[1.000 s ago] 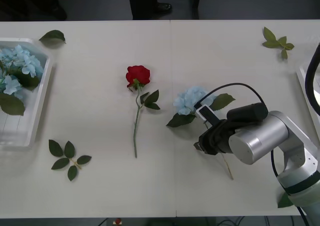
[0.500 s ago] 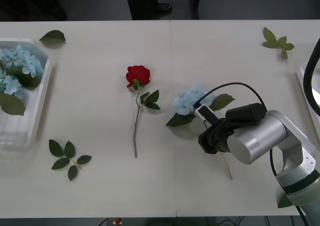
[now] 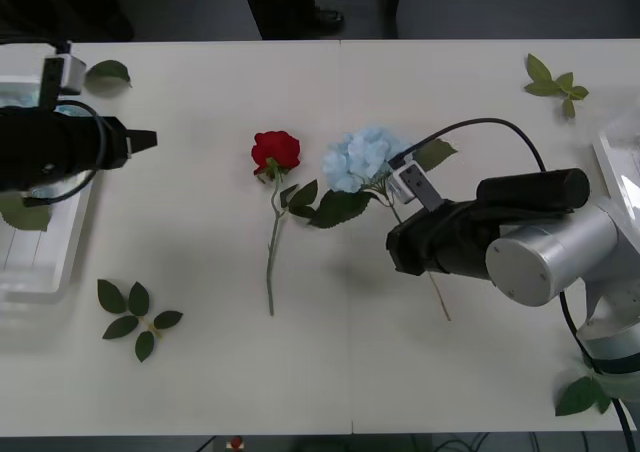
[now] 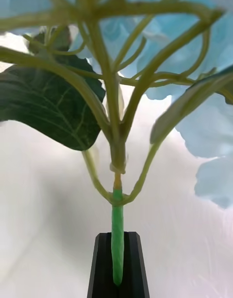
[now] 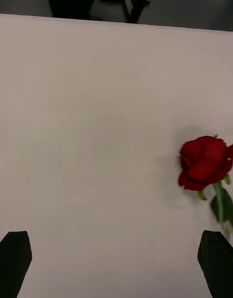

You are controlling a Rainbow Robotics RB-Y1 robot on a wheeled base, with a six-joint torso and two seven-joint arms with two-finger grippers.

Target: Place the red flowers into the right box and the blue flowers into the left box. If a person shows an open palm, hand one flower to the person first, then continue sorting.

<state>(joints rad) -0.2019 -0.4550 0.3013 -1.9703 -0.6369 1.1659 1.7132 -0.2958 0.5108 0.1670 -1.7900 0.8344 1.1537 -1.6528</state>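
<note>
My right gripper [image 3: 408, 244] is shut on the thin green stem of a blue flower [image 3: 358, 158] and holds it just above the middle of the table. In the right wrist view the stem [image 4: 117, 239] is pinched between the black fingers [image 4: 133, 269], with the pale blue head [image 4: 204, 108] and a big leaf beyond. A red flower [image 3: 275, 152] lies on the table just left of it, and is also seen at the left wrist [image 5: 204, 162]. My left gripper [image 3: 140, 140] [image 5: 115, 266] is open, reaching out over the left box [image 3: 60, 262]. The right box [image 3: 612, 172] peeks in at the right edge.
Loose leaf sprigs lie at the front left [image 3: 140, 317] and the far right [image 3: 555, 82]. A single leaf [image 3: 105, 72] rests at the far left, another leaf [image 3: 580, 397] by the right arm's base. A green leaf [image 3: 25, 214] sits in the left box.
The right gripper has lifted the blue flower off the table and carried it left and farther away. The left arm has swung into view over the left box.
</note>
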